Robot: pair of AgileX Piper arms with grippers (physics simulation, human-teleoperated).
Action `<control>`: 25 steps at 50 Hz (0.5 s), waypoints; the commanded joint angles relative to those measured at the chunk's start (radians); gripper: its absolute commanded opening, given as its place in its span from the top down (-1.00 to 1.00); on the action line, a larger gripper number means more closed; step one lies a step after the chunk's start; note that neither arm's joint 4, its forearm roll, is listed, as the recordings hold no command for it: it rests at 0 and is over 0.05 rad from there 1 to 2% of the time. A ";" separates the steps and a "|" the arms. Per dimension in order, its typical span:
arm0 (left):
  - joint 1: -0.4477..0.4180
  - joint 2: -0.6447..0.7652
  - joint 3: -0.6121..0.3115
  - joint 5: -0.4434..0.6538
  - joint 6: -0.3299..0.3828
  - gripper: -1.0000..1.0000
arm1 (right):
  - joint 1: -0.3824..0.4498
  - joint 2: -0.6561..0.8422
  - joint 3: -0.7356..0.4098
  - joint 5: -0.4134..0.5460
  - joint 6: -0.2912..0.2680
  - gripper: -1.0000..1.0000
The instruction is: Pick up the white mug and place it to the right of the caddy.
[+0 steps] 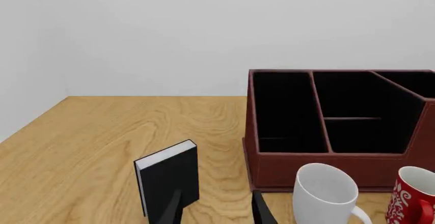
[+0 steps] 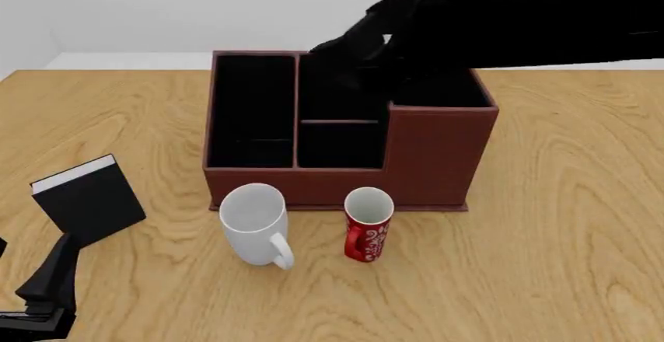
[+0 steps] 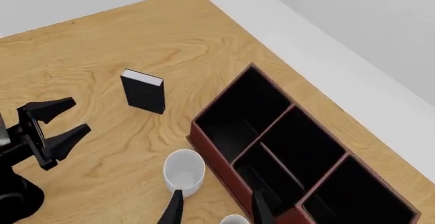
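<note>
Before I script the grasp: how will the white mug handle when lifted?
The white mug looks rigid, and its glossy wall may be slippery. Upright on a flat base, it probably won't roll. Its loop handle may swing it off-centre.

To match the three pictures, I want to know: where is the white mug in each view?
Front view: the white mug stands just before the caddy, left of the red mug.
Left wrist view: the mug stands between caddy and camera.
Right wrist view: the mug stands beside the caddy.
Shared landmark: the caddy.
</note>
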 commanded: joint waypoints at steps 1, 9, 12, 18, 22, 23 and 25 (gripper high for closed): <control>0.000 0.000 0.000 0.000 0.000 -1.00 | 0.041 0.106 -0.035 0.059 0.046 -1.00; 0.000 0.000 0.000 0.000 0.000 -1.00 | 0.062 0.154 -0.035 0.063 0.060 -1.00; 0.000 0.000 0.000 0.000 0.000 -1.00 | 0.067 0.167 -0.035 0.066 0.073 -1.00; 0.000 0.000 0.000 0.000 0.000 -1.00 | 0.101 0.207 -0.019 0.052 0.119 -1.00; 0.000 0.000 0.000 0.000 0.000 -1.00 | 0.093 0.207 -0.001 0.034 0.122 -1.00; 0.000 0.000 0.000 0.000 0.000 -1.00 | 0.099 0.211 0.005 0.027 0.129 -1.00; 0.000 0.000 0.000 0.000 0.000 -1.00 | 0.100 0.215 0.019 0.016 0.136 -1.00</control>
